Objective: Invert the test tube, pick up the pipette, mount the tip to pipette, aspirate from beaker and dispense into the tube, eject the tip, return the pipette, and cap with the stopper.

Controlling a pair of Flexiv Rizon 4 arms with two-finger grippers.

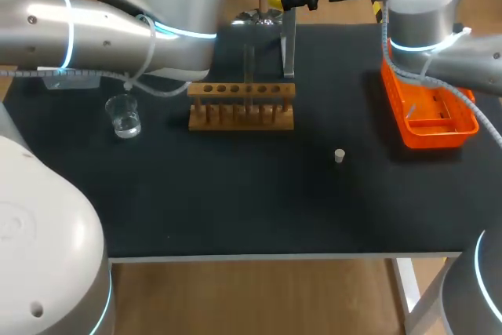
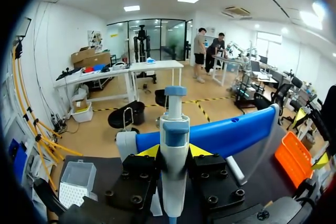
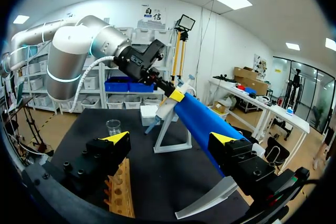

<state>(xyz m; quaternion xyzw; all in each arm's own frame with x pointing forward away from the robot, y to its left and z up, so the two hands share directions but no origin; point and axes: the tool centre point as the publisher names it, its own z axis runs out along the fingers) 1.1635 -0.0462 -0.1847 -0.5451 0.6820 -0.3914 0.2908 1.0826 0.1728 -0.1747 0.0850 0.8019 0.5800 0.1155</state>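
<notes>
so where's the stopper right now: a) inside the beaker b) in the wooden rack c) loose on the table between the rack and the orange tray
c: the stopper sits by itself on the black table, to the right of the wooden rack and short of the orange tray.

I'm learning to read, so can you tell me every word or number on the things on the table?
There are no words or numbers I can read on the table's things.
pipette: no print shows on its white and blue body.
wooden rack: plain wood, no label.
beaker: any marks are too small to tell.
orange tray: no print shows.
stopper: too small to tell.
</notes>
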